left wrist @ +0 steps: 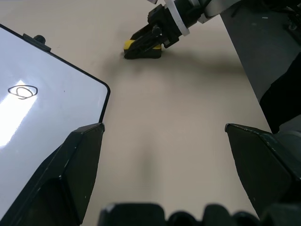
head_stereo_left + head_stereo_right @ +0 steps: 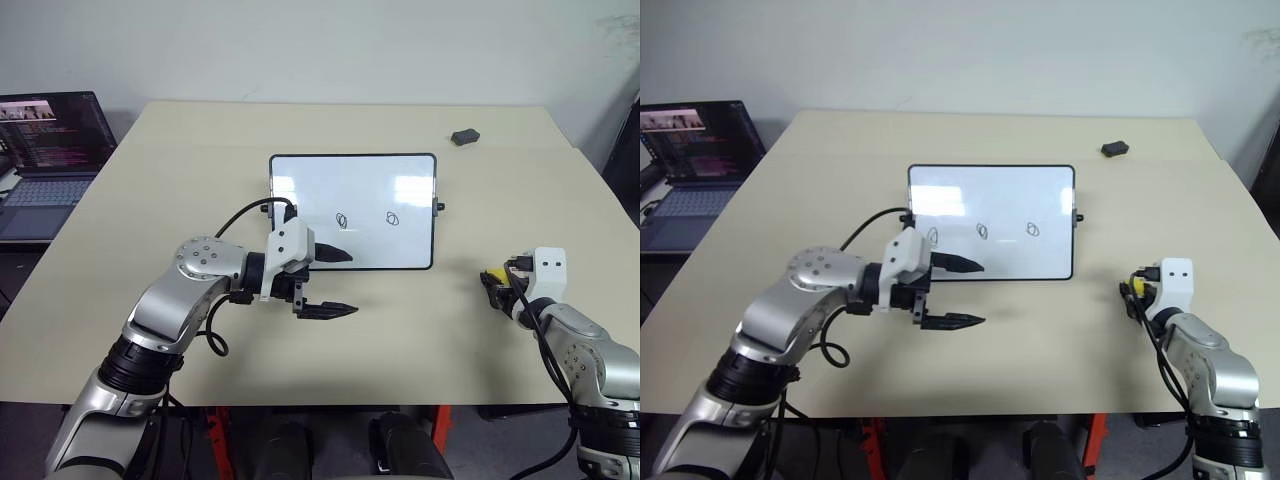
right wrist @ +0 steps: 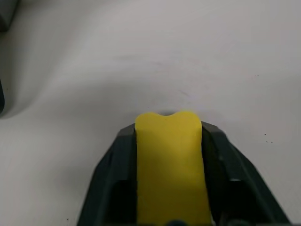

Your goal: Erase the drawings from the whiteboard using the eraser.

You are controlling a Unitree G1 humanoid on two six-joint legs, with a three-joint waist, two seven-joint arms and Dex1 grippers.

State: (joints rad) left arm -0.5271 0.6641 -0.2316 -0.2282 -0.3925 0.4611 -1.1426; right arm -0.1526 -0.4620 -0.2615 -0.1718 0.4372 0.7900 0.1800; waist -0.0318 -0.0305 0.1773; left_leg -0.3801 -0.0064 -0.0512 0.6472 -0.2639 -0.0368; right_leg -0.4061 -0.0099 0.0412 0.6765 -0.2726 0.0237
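Both arms were silver-grey metal with black joints and looping black cables; each white wrist block carried 2 black fingers.

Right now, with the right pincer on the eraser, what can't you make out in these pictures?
- Leftmost of the drawings: in the left eye view the left pincer covers it.
- Eraser: its dark underside, hidden in the right wrist view by its yellow top and the right pincer.
- Laptop: cut off by the left eye view's edge; screen text too small.
- Small dark grey object: too small to identify.
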